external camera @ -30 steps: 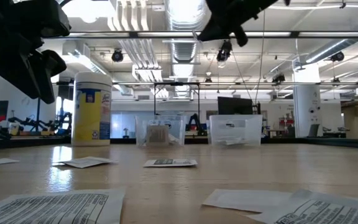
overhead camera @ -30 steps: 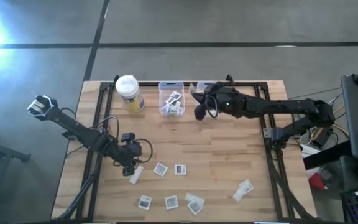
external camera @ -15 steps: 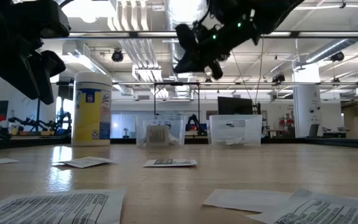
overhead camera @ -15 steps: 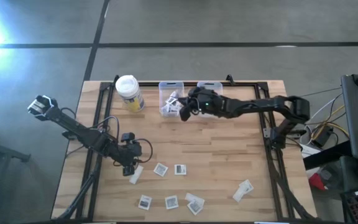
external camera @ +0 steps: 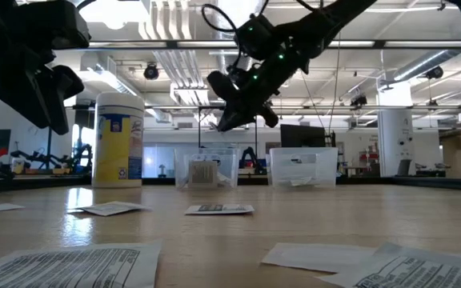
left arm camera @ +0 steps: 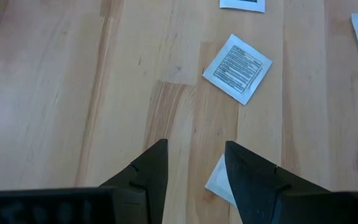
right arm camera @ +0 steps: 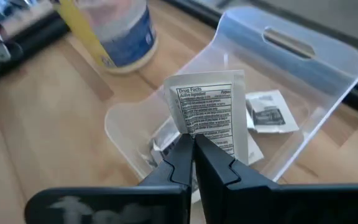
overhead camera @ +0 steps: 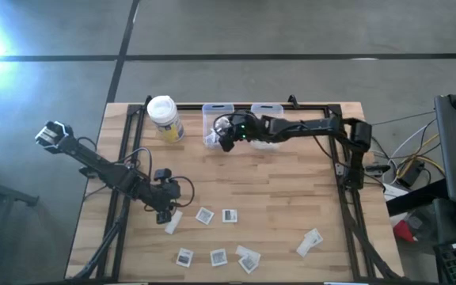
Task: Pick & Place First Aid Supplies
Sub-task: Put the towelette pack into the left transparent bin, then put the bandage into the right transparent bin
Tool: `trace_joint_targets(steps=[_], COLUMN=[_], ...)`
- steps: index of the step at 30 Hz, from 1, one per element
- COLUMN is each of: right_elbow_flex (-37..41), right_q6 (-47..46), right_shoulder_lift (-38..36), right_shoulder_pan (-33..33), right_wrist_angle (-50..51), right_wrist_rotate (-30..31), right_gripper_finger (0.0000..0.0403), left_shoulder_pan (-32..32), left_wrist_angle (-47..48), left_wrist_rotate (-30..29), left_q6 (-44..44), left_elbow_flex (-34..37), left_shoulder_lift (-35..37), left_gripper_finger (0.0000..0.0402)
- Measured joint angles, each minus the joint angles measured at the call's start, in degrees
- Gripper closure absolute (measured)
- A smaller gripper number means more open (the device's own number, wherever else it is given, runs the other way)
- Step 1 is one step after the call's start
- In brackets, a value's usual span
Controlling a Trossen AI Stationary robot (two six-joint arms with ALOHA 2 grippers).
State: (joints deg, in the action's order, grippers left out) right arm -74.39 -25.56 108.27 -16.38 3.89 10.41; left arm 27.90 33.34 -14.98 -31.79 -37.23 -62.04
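**Right gripper holds a packet over the left bin**

The right gripper (overhead camera: 226, 138) reaches across the far side of the table (overhead camera: 291, 198), at about 12 o'clock from its centre. Its fingers (right arm camera: 191, 163) are pinched tight on a white packet (right arm camera: 209, 115) with printed text, which hangs above the left clear bin (overhead camera: 217, 125). More packets (right arm camera: 267, 112) lie inside that bin. A second clear bin (external camera: 298, 167) stands just beside it, toward 1 o'clock, and a yellow container (overhead camera: 165, 119) with a white lid stands toward 11 o'clock.

The left gripper (overhead camera: 165, 212) hovers over the near left part of the table, at about 8 o'clock. Its fingers (left arm camera: 148, 171) stand apart with nothing between them, and a white strip packet (overhead camera: 172, 222) lies on the wood just under them.

The loose packets (overhead camera: 228, 215) are scattered along the near edge, from about 7 o'clock to 5 o'clock, flat on the wood. One pair (overhead camera: 310, 241) lies apart at 5 o'clock.
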Motion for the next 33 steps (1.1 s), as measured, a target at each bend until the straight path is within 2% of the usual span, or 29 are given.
trace_joint_targets(steps=[6,16,24,33], right_elbow_flex=[-7.3,-17.6,-17.7,-17.2], right_q6=[0.3,3.3,4.8,5.2], right_shoulder_lift=[4.0,9.8,4.0,-2.4], right_shoulder_pan=[-0.4,-0.5,0.6,8.0], right_wrist_angle=[10.9,21.9,29.1,36.6], right_wrist_rotate=[-0.2,-0.4,-0.4,0.1], right_gripper_finger=[0.0384,0.0296,0.0263,0.0265], left_shoulder_pan=[0.0,0.0,0.0,2.5], left_wrist_angle=[0.3,1.3,2.2,2.8], left_wrist_rotate=[0.0,0.6,1.4,5.2], left_q6=[0.0,-2.7,-6.0,-9.8], left_elbow_flex=[0.0,0.0,-0.1,-3.6], left_shoulder_lift=[0.0,0.0,0.0,-0.3], left_gripper_finger=[0.0250,0.0250,0.0250,0.0255])
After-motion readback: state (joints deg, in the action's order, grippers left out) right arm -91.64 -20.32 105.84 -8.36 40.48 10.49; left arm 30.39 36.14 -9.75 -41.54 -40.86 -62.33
